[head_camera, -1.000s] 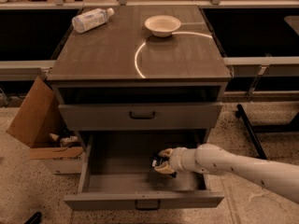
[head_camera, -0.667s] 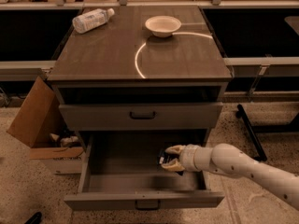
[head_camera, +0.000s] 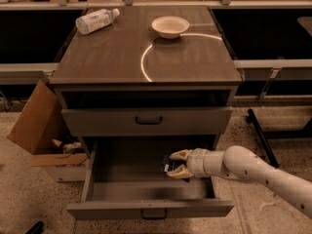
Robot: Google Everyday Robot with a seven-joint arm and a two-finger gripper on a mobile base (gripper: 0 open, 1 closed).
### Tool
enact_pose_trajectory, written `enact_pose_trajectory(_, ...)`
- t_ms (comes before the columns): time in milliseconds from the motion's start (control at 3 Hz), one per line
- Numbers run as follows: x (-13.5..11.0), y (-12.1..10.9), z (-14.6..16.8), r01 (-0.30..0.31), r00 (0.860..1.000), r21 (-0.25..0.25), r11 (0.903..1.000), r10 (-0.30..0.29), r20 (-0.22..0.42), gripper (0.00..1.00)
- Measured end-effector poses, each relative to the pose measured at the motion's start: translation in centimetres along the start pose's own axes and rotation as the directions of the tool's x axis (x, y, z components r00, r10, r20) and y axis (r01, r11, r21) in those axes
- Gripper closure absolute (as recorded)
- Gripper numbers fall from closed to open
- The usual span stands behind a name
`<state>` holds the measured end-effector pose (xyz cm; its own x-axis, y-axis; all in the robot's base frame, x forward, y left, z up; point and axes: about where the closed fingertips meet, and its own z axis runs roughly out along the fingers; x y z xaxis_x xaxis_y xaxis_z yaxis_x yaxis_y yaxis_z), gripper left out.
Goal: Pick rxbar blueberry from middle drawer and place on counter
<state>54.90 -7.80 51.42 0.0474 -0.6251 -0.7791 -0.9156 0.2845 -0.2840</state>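
Observation:
The middle drawer (head_camera: 146,209) is pulled open at the bottom of the cabinet. My gripper (head_camera: 176,164) reaches into its right part from the right. Its pale fingers (head_camera: 181,154) are closed above and below the rxbar blueberry (head_camera: 167,164), a small dark bar with pale lettering. The bar sits just above the drawer floor. The counter (head_camera: 112,57) is the glossy grey-brown cabinet top with a bright arc mark, well above the gripper.
A white bowl (head_camera: 170,26) and a clear plastic bottle (head_camera: 97,21) lie on the counter's far part. A shut grey drawer (head_camera: 146,121) overhangs the open one. A cardboard box (head_camera: 36,126) stands at the left, and a black frame leg (head_camera: 261,135) at the right.
My gripper has shifted a little to the right and slightly up inside the drawer, with the dark bar between its fingers.

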Motion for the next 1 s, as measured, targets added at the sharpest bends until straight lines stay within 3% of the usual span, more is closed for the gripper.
enact_pose_trajectory(333,-4.7,0.3,-3.6,0.085,0.994,-0.043,0.9955,-0.082,0.072,1.00)
enact_pose_trajectory(1000,-12.8,-1.4,-10.6,0.209,0.961,-0.075,0.9750,-0.191,0.198,1.00)
